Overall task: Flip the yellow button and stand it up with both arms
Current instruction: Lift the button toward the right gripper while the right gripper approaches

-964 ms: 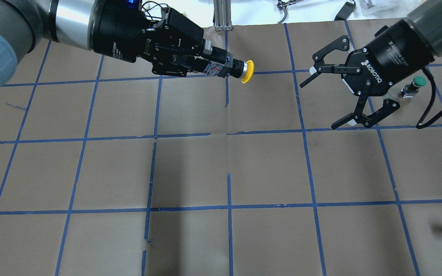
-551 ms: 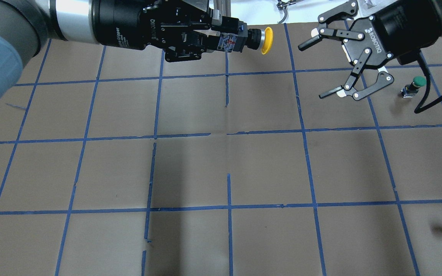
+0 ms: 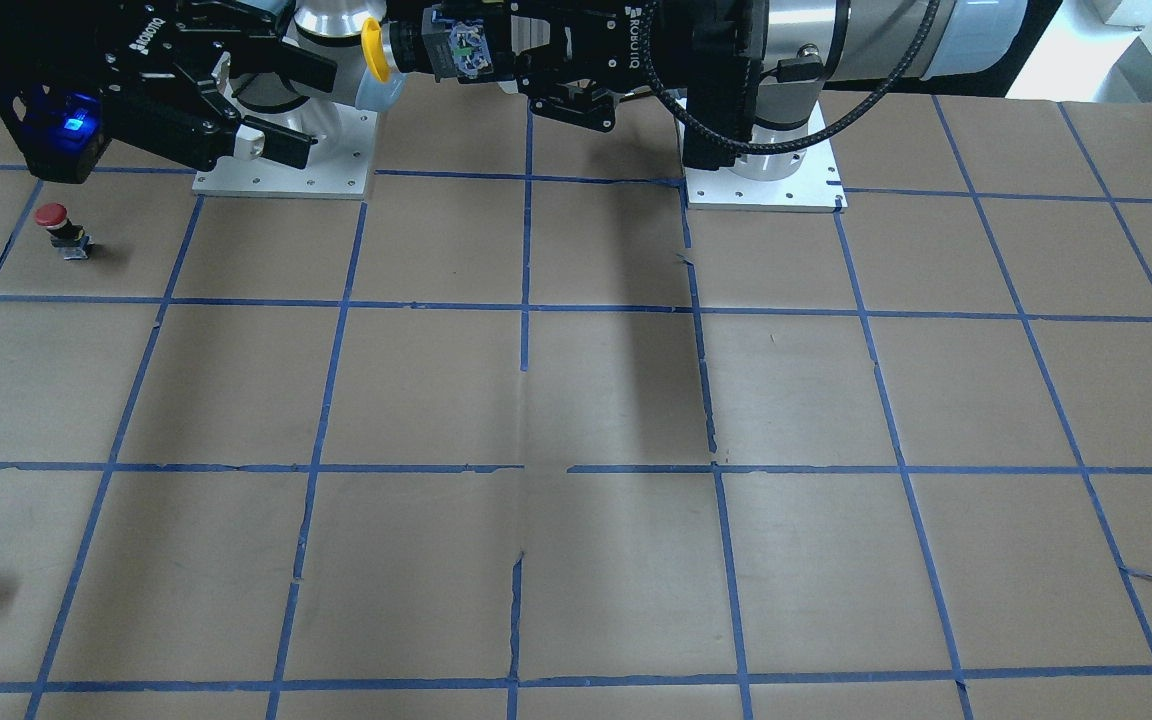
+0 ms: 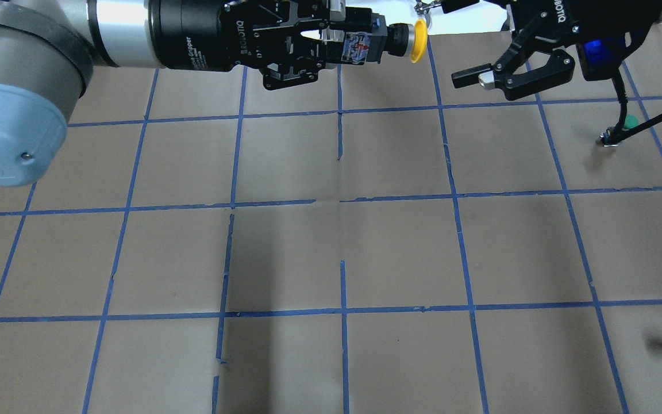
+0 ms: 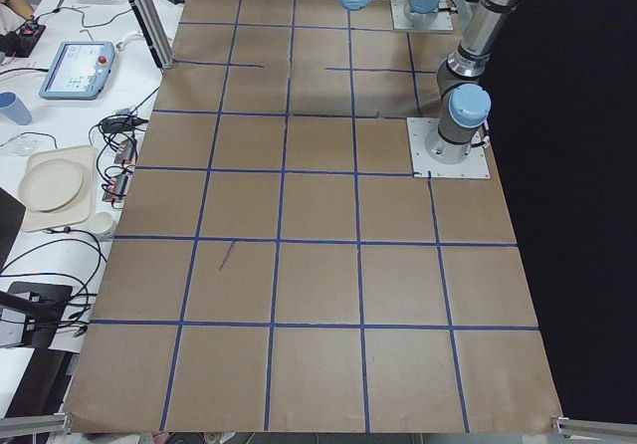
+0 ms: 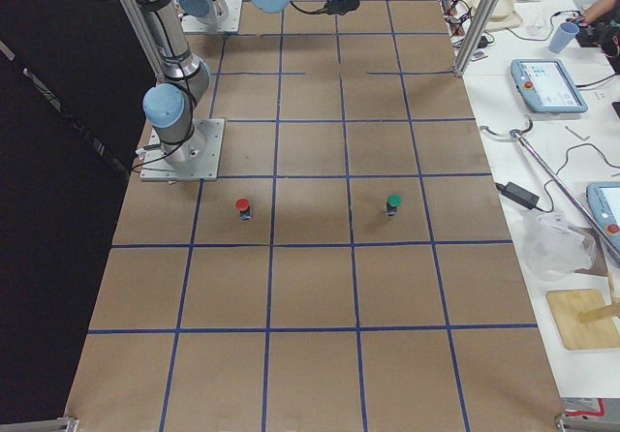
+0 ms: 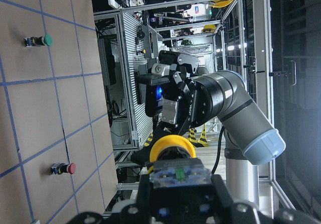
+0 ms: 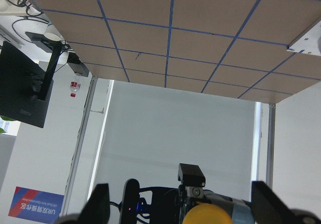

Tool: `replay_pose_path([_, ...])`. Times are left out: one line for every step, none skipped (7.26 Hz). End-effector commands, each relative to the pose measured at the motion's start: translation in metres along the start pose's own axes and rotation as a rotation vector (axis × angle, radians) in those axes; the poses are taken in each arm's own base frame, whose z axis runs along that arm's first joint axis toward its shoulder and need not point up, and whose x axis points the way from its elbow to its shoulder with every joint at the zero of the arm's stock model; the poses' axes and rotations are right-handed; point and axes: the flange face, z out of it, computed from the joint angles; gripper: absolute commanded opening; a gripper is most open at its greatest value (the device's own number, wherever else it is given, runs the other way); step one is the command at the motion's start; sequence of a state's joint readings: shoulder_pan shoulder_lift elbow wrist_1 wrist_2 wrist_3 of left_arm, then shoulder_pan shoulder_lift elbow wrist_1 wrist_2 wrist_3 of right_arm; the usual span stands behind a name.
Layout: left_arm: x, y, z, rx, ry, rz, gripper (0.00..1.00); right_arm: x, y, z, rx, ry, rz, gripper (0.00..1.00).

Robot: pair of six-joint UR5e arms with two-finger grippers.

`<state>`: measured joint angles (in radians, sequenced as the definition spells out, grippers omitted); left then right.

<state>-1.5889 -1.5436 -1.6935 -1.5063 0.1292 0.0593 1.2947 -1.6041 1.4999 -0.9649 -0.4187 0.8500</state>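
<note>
so, in the last second both arms have risen and drawn together: the left gripper [image 4: 337, 41] has carried the button [image 4: 391, 39] up and across toward the right gripper [image 4: 451, 41], which has swung round so its blue light now faces the overhead camera. the gap between the yellow cap and the right's fingers has shrunk from wide to small. the button is in the air above the table's far side, lying level, with the left's jaws pinching its block body and the cap pointing at the right gripper. the right's jaws are spread wide with nothing in them. from the right wrist the cap [image 8: 208, 215] sits roughly centred between the two fingers, near but not touching. i read this as the hand-over lining up, so the flip is under way and the standing is still to do. for writing, "robotiq" shows on both gripper bodies. the label [image 4: 357, 43] on the button's body has a red mark, but i can't read it. the green button [image 4: 630, 121] and red button [image 3: 53, 214] stand untouched on the table.
</note>
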Motion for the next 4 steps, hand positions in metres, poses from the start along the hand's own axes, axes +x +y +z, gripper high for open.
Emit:
replay_pose_path([0.004, -0.003, 0.0, 0.008, 0.008, -0.061, 0.0, -0.003, 0.012, -0.001, -0.066, -0.056, 0.067, 1.0])
replay_pose_path([0.004, -0.002, 0.001, 0.007, 0.008, -0.073, 0.0, 0.001, 0.018, 0.001, -0.07, -0.058, 0.068, 1.0])
replay_pose_path([0.005, -0.002, 0.001, 0.007, 0.01, -0.078, 0.0, 0.005, 0.022, 0.006, -0.072, -0.046, 0.07, 1.0])
replay_pose_path([0.006, -0.002, 0.001, 0.007, 0.008, -0.081, 0.0, 0.006, 0.025, 0.011, -0.074, -0.035, 0.1, 1.0])
